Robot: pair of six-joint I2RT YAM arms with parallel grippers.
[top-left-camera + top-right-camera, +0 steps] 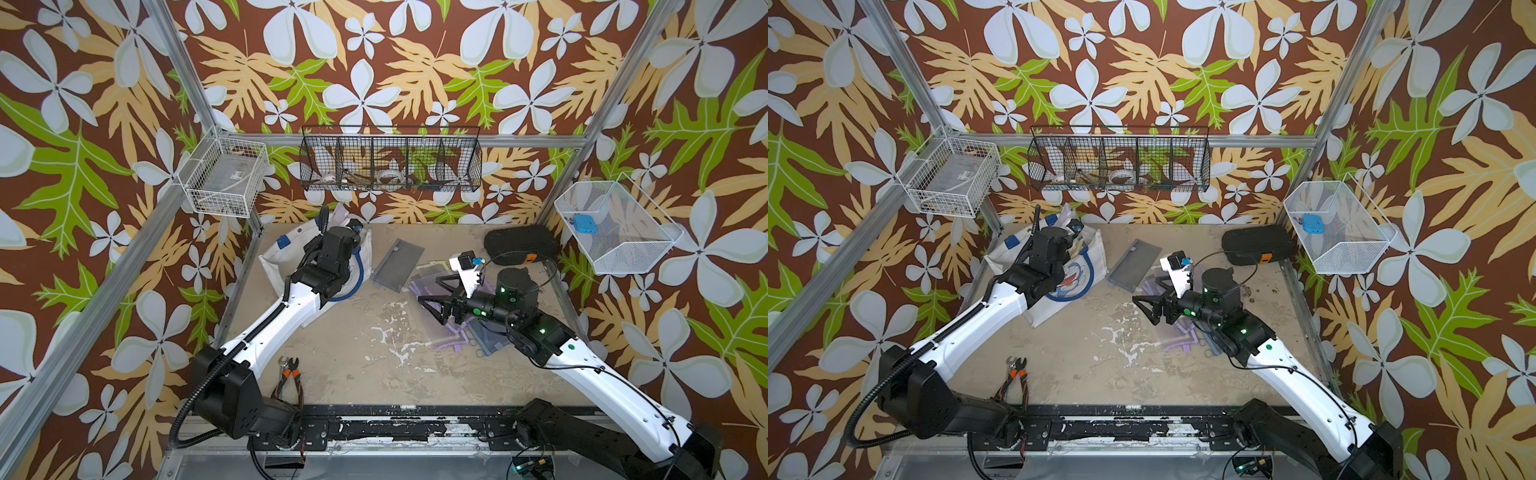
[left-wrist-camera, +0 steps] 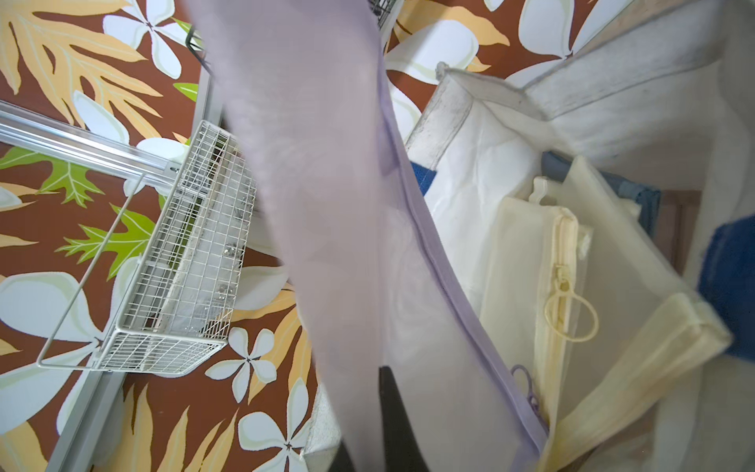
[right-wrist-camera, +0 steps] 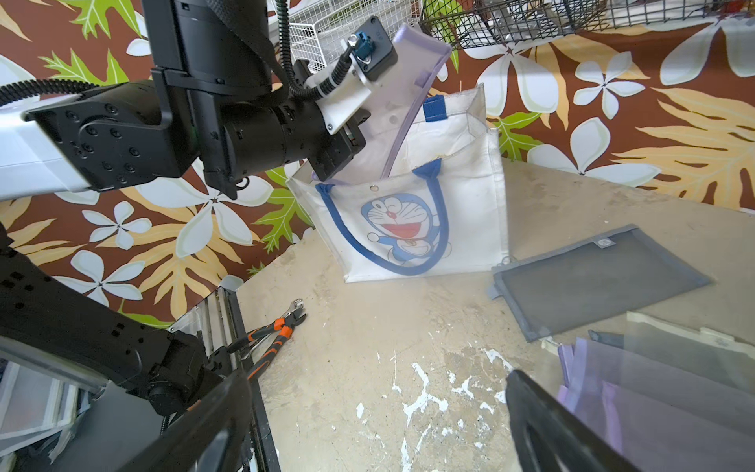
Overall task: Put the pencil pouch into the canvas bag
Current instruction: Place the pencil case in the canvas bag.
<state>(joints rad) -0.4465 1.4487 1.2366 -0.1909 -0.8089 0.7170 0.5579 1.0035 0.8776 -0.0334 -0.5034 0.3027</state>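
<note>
Wide bench (image 1: 353,365), scuffed and paint-flecked, and at its far left corner stands the canvas bag (image 3: 470,229), upright, mouth gaping, blue cat face towards the middle. The left arm reaches over that mouth. The left hand (image 2: 367,392) is clenched on a lilac pencil pouch (image 3: 421,53), pinching it near one end. The pouch hangs tilted, its upper corner poking well above the rim and its lower end dipping past the rim, probably inside, though the arm blocks much of it. In the left wrist view, cream pouches (image 2: 592,286) lie in the bag just beside it.

On the right, the right hand (image 1: 434,297) hovers with its jaws spread wide, gripping nothing, above a loose pile of purple pouches (image 3: 653,400). A black hard case (image 1: 521,245) sits at the far right edge. A grey mesh pouch (image 1: 397,264) lies flat between bag and pile. Orange-handled pliers (image 1: 291,376) rest near the left arm's base.
</note>
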